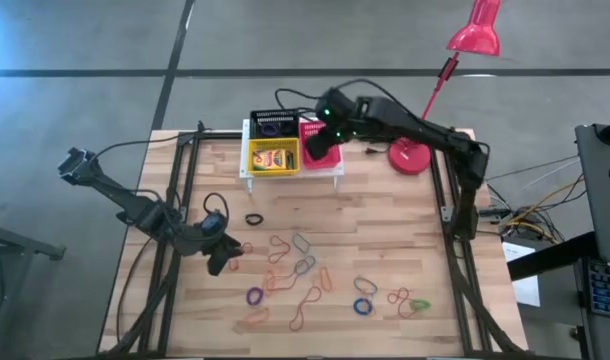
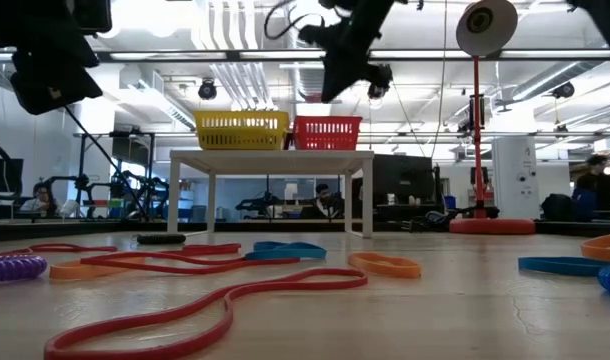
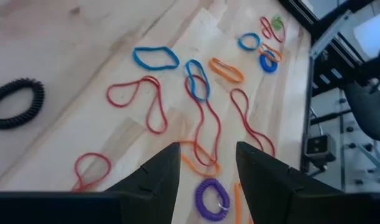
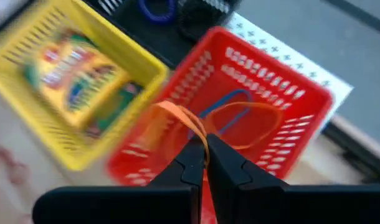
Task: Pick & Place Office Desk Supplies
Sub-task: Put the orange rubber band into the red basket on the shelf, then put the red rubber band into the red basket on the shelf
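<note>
The right tool [image 4: 201,163], clenched on an orange rubber band [image 4: 180,118], hangs over the red basket [image 4: 289,93] near the bench's far edge. The left tool [image 3: 205,168] stands released above loose bands [image 3: 199,87] at the bench's left side.

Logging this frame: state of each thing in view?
Left gripper: open, empty, over loose bands.
Right gripper: shut on orange band, above red basket.
Red basket: holds bands.
Yellow basket: holds crayon box.
Black basket: purple band inside.

Right claw [image 4: 202,163] pinched; left claw [image 3: 207,163] parted.
</note>
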